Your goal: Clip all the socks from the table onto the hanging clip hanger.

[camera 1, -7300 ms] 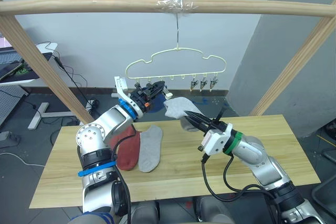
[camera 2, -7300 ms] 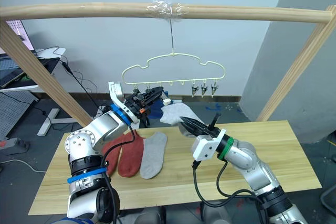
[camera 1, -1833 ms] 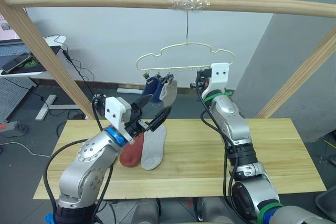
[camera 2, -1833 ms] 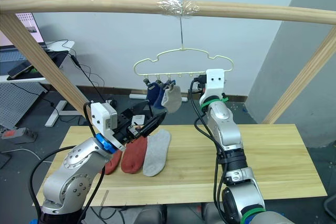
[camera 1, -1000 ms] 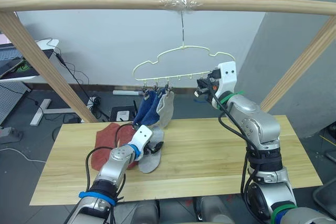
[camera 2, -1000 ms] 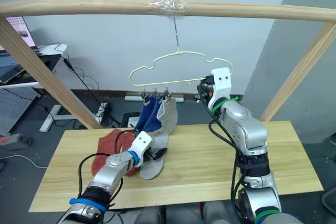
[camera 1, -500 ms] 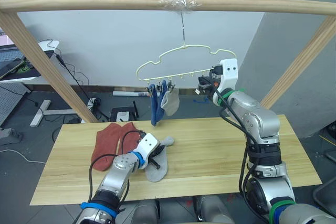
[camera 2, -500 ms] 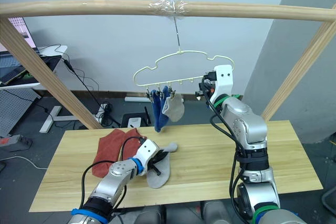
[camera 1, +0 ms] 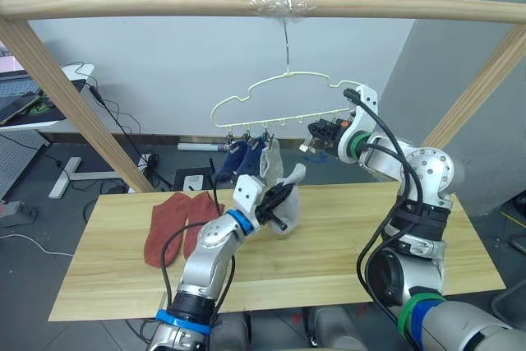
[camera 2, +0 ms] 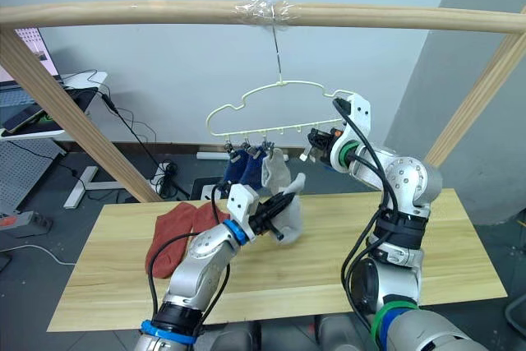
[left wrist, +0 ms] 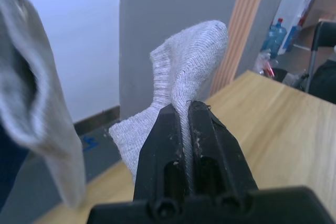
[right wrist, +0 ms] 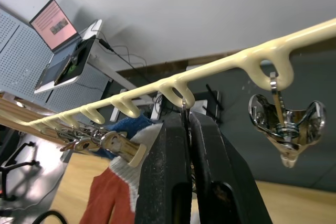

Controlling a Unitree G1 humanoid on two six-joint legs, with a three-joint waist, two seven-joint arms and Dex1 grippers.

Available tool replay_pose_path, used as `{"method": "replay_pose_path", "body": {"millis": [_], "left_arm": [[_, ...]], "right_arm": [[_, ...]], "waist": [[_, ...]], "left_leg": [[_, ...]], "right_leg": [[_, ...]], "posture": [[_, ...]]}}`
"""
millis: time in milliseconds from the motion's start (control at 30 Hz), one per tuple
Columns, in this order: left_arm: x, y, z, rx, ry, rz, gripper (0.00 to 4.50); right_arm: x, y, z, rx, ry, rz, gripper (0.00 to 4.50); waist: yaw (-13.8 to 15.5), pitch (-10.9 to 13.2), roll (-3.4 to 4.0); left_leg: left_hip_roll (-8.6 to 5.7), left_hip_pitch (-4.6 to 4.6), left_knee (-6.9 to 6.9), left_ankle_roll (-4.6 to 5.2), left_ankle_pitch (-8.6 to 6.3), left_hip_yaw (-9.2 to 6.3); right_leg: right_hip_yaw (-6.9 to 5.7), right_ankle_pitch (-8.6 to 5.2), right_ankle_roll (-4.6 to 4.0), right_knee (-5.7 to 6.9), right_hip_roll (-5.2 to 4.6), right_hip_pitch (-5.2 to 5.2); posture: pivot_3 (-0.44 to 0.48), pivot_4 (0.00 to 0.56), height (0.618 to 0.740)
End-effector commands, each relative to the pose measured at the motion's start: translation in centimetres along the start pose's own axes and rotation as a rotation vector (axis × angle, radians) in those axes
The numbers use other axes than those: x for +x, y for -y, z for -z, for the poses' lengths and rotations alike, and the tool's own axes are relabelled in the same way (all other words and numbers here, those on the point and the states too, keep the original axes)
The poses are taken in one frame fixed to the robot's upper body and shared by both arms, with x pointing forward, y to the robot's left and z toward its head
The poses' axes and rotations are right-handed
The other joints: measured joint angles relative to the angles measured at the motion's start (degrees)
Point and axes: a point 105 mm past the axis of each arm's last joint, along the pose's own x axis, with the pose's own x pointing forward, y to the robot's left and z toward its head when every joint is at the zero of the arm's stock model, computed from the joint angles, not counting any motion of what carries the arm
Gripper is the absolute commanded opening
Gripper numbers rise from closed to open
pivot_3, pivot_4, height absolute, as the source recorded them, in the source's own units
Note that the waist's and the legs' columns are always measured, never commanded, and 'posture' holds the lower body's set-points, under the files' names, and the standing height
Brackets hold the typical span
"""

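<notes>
Two rust-red socks (camera 1: 177,223) lie flat on the pale wooden table (camera 1: 99,281), well to the left of the left end effector (camera 1: 282,200). That end effector is raised above the table with its two black fingers pinched together on a light grey sock (left wrist: 181,77), which droops from its tip. Just above and behind it, two blue socks (camera 1: 234,160) and another grey sock (camera 1: 271,159) hang clipped to the yellow-green clip hanger (camera 1: 283,104), suspended from a wooden pole (camera 1: 164,4). Further right, the right end effector (right wrist: 185,129) is up at the hanger's lower bar, fingers closed on a metal clip (right wrist: 185,109); another clip (right wrist: 283,127) hangs just beside it.
</notes>
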Motion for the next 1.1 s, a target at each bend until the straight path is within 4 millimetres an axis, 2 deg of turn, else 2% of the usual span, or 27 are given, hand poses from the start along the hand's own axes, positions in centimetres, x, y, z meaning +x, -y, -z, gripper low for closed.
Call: {"method": "replay_pose_path", "body": {"millis": [33, 633, 667, 700, 833, 967, 1000, 1033, 1100], "left_arm": [[1.2, 0.6, -2.5, 0.041, 0.089, 0.012, 0.05], [2.0, 1.2, -4.2, 0.061, 0.163, 0.024, 0.05], [2.0, 1.3, -4.2, 0.063, 0.163, 0.029, 0.0], [2.0, 1.4, -4.2, 0.065, 0.162, 0.031, 0.0], [2.0, 1.5, -4.2, 0.093, 0.168, 0.035, 0.0], [1.9, 1.8, -4.1, 0.074, 0.163, 0.054, 0.0], [1.8, 1.9, -3.9, 0.054, 0.155, 0.064, 0.53], [1.7, 1.9, -3.8, 0.033, 0.144, 0.074, 0.77], [1.6, 2.0, -3.3, -0.019, 0.116, 0.09, 1.31]], "right_arm": [[-0.6, -0.4, -0.1, 0.028, -0.012, 0.008, 0.0], [-0.8, -0.8, 1.0, 0.062, -0.037, 0.017, 0.0], [-0.8, -0.8, 1.0, 0.064, -0.036, 0.013, 0.54], [-0.8, -0.9, 1.0, 0.065, -0.034, 0.009, 0.8], [-1.0, -1.0, 0.9, 0.07, -0.021, -0.017, 2.38], [-2.6, -0.8, 0.6, 0.05, -0.002, -0.084, 3.77], [-3.2, -0.8, 0.5, 0.037, 0.01, -0.106, 4.15], [-3.8, -0.8, 0.3, 0.019, 0.022, -0.126, 4.5], [-4.9, -0.9, 0.2, -0.025, 0.045, -0.163, 4.5]], "waist": [[0.0, 0.0, 0.0], [-0.3, 0.0, 0.03], [-0.3, 0.0, 0.03], [-0.3, 0.0, 0.05], [-0.4, 0.0, 0.09], [-0.4, 0.1, 0.16], [-0.4, 0.1, 0.16], [-0.4, 0.1, 0.16], [-0.4, 0.1, 0.17]], "left_leg": [[0.0, -0.02, 0.0, 0.0, 0.0, 0.0], [0.0, -0.11, -0.03, 0.02, -0.01, -0.01], [0.0, -0.11, -0.03, 0.02, -0.01, -0.01], [0.0, -0.12, -0.04, 0.02, -0.01, -0.01], [0.0, -0.19, -0.04, 0.02, -0.01, -0.01], [0.0, -0.23, -0.07, 0.02, -0.01, -0.01], [0.0, -0.26, -0.08, 0.02, -0.01, -0.01], [0.0, -0.28, -0.08, 0.02, -0.01, -0.01], [-0.01, -0.32, -0.07, 0.02, -0.02, 0.0]], "right_leg": [[0.0, 0.0, 0.0, -0.01, 0.0, 0.0], [-0.02, -0.01, 0.02, -0.14, 0.01, -0.04], [-0.02, -0.01, 0.02, -0.14, 0.01, -0.04], [-0.02, -0.01, 0.02, -0.15, 0.01, -0.04], [-0.01, -0.01, 0.02, -0.16, 0.01, -0.12], [-0.01, -0.01, 0.02, -0.15, 0.01, -0.18], [-0.01, -0.01, 0.03, -0.16, 0.02, -0.21], [-0.02, -0.02, 0.03, -0.16, 0.02, -0.21], [-0.01, -0.02, 0.04, -0.21, 0.01, -0.22]], "posture": [[-0.105, 0.129, 0.74], [-0.109, 0.129, 0.74], [-0.109, 0.129, 0.74], [-0.108, 0.13, 0.74], [-0.105, 0.128, 0.74], [-0.107, 0.126, 0.74], [-0.111, 0.126, 0.74], [-0.114, 0.126, 0.74], [-0.12, 0.123, 0.74]]}}
